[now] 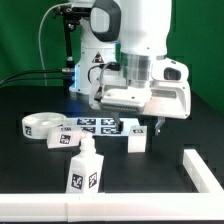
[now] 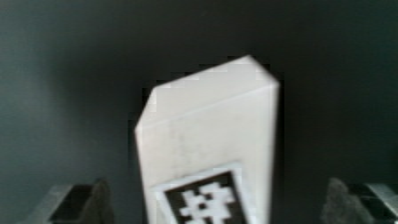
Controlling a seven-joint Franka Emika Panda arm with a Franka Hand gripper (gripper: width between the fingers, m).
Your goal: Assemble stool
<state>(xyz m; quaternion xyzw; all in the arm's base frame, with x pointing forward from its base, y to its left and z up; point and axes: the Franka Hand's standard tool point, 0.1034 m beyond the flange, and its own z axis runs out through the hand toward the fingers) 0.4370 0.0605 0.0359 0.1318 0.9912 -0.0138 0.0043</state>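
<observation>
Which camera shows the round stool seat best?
The exterior view: the seat is mostly visible at that view's left. The wrist view shows none of it, only a leg lying between the fingers of the open gripper.

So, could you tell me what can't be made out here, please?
Wrist view: the leg has its tag cut off by the frame edge and blurred.
Wrist view: of the gripper only fingertips show, cropped at the frame edge.
Exterior view: tags on the marker board are too small to read.
Exterior view: sockets in the seat are too small to see.
</observation>
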